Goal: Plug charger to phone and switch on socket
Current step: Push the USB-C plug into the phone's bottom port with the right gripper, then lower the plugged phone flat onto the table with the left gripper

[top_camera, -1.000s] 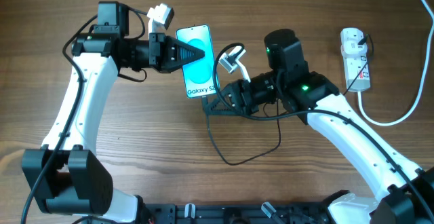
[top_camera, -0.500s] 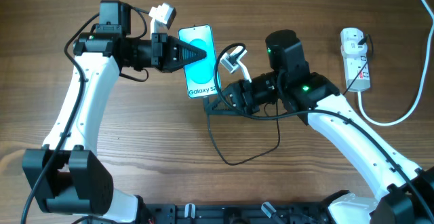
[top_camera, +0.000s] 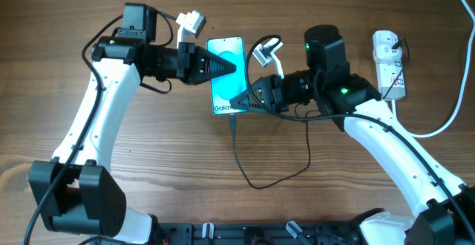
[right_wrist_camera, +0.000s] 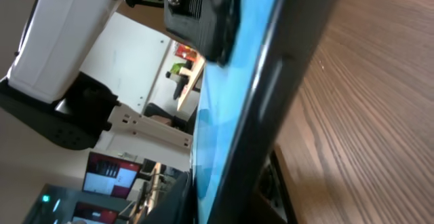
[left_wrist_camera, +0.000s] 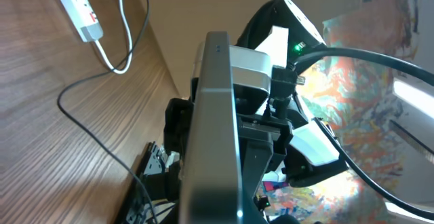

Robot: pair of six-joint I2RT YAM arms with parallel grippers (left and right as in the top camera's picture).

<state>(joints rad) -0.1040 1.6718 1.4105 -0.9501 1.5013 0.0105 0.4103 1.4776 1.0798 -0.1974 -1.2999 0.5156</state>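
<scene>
I'm on the plugging step: left fingers (top_camera: 220, 67) clamp the phone (top_camera: 230, 50), and right fingers (top_camera: 246, 100) are opening to let go of the charger (top_camera: 234, 137) at its end. Next both grippers release and pull back.

Overhead looks straight down on the table (top_camera: 148, 185); both wrist cameras sit close against the phone (top_camera: 226, 50), facing each other across it.

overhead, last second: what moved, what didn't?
The left gripper, shut on the phone, carried it rightward in the overhead view. The right gripper, letting go of the charger end, rose in that view to the phone's lower edge and now covers part of its label. The cable's slack followed. Whether the plug is in cannot be seen. The socket stayed put, untouched.
</scene>
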